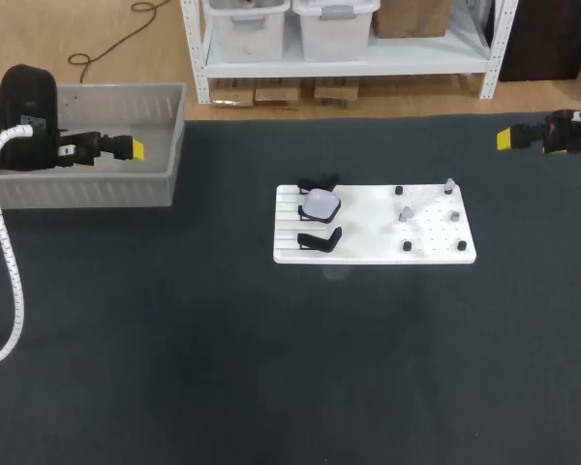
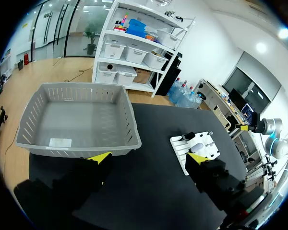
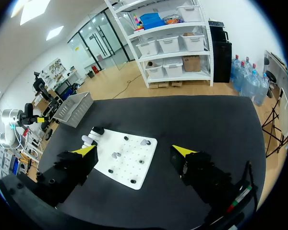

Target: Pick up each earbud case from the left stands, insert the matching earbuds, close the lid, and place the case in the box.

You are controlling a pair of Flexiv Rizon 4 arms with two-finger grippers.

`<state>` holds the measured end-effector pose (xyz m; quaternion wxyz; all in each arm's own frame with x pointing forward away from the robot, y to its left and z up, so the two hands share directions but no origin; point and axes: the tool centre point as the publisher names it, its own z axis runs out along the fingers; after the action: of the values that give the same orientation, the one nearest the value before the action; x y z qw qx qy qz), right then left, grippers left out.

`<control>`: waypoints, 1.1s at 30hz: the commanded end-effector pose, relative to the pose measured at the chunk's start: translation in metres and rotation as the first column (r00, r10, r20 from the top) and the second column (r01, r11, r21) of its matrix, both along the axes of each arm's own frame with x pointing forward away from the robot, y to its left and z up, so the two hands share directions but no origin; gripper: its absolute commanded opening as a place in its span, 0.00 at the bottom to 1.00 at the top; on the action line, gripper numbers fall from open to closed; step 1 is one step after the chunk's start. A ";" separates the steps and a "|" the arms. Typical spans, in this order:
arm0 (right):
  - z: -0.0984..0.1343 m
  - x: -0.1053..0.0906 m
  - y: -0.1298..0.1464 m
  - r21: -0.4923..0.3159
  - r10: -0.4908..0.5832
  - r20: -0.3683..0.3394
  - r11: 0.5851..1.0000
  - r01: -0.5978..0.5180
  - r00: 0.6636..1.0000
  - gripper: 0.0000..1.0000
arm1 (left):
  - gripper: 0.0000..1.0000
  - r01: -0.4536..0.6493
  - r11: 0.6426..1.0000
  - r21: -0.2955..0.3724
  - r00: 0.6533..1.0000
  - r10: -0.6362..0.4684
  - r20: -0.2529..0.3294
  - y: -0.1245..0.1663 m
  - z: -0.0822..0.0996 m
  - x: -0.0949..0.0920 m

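The earbud case (image 1: 321, 202) sits on a stand on the white board (image 1: 368, 247), mid-worktop. The wrist views show the left fingers (image 2: 100, 158), over the box (image 1: 87, 190), and the right fingers (image 3: 85, 150) spread apart and empty. The small pieces on the board are probably earbuds (image 1: 407, 213).

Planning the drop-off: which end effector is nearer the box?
Left. The left end effector is right at the box; the right end effector is far off, beyond the board.

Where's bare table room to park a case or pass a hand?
Bare mat: wide strip between board and robot, gap between board and grey box, and right of the board. Crowded: board's left stands holding the case, earbuds across its right half.
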<state>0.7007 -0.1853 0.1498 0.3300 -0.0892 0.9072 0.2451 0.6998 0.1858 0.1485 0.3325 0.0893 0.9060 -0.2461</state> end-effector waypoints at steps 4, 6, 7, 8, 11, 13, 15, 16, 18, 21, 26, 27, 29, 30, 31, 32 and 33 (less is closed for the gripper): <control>0.000 0.000 0.000 -0.001 0.000 0.000 1.000 0.000 1.000 1.00 | 1.00 -0.003 1.000 0.006 1.000 0.003 -0.005 -0.001 0.001 0.000; 0.000 0.000 0.000 -0.001 0.000 0.000 1.000 0.000 1.000 1.00 | 1.00 -0.003 1.000 0.006 1.000 0.003 -0.005 -0.001 0.001 0.000; 0.000 0.000 0.000 -0.001 0.000 0.000 1.000 0.000 1.000 1.00 | 1.00 -0.003 1.000 0.006 1.000 0.003 -0.005 -0.001 0.001 0.000; 0.000 0.000 0.000 -0.001 0.000 0.000 1.000 0.000 1.000 1.00 | 1.00 -0.003 1.000 0.006 1.000 0.003 -0.005 -0.001 0.001 0.000; 0.000 0.000 0.000 -0.001 0.000 0.000 1.000 0.000 1.000 1.00 | 1.00 -0.003 1.000 0.006 1.000 0.003 -0.005 -0.001 0.001 0.000; 0.000 0.000 0.000 -0.001 0.000 0.000 1.000 0.000 1.000 1.00 | 1.00 -0.003 1.000 0.006 1.000 0.003 -0.005 -0.001 0.001 0.000; 0.000 0.000 0.000 -0.001 0.000 0.000 1.000 0.000 1.000 1.00 | 1.00 -0.003 1.000 0.006 1.000 0.003 -0.005 -0.001 0.001 0.000; 0.000 0.000 0.000 -0.001 0.000 0.000 1.000 0.000 1.000 1.00 | 1.00 -0.003 1.000 0.006 1.000 0.003 -0.005 -0.001 0.001 0.000; 0.000 0.000 0.000 -0.001 0.000 0.000 1.000 0.000 1.000 1.00 | 1.00 -0.003 1.000 0.006 1.000 0.003 -0.005 -0.001 0.001 0.000; 0.000 0.000 0.000 -0.001 0.000 0.000 1.000 0.000 1.000 1.00 | 1.00 0.079 0.997 -0.006 0.996 -0.079 0.047 -0.009 0.006 0.001; 0.000 0.000 0.000 -0.001 0.000 0.000 1.000 0.000 1.000 1.00 | 1.00 0.221 0.975 -0.018 0.965 -0.216 0.146 -0.022 0.015 0.001; 0.000 0.000 0.000 -0.001 0.000 0.000 1.000 0.000 1.000 1.00 | 1.00 0.249 0.968 -0.015 0.956 -0.243 0.167 -0.024 0.017 0.001; 0.000 0.000 0.000 -0.001 0.000 0.000 1.000 0.000 1.000 1.00 | 1.00 0.310 0.951 -0.017 0.932 -0.300 0.204 -0.028 0.019 0.001; 0.000 0.000 0.000 -0.001 0.000 0.000 1.000 0.000 1.000 1.00 | 1.00 0.332 0.943 -0.014 0.922 -0.322 0.216 -0.030 0.020 0.001; 0.000 0.000 0.000 -0.001 0.000 0.000 1.000 0.000 1.000 1.00 | 1.00 0.371 0.928 -0.007 0.903 -0.360 0.234 -0.032 0.022 0.001; 0.000 0.000 0.000 -0.001 0.000 0.000 1.000 0.000 1.000 1.00 | 1.00 0.400 0.916 0.002 0.887 -0.388 0.252 -0.034 0.023 0.001; 0.000 0.000 0.000 -0.001 0.000 0.000 1.000 0.000 1.000 1.00 | 1.00 0.431 0.902 0.014 0.868 -0.419 0.268 -0.037 0.025 0.001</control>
<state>0.7007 -0.1853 0.1498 0.3300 -0.0892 0.9072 0.2451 0.7011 0.1452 0.1748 0.3729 0.2597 0.8560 -0.2464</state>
